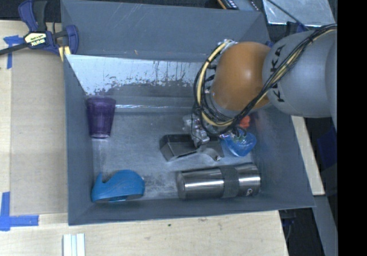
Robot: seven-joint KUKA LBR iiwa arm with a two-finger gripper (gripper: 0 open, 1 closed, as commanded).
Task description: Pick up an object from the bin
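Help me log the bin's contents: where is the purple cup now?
In the camera view the purple cup sits at the left of the bin, near its back wall, above the blue toy in the front-left corner, apart from the gripper.

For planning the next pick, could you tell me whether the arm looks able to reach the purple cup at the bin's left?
Probably yes: the purple cup sits apart from the other things with nothing on it, though the bin's left wall is close.
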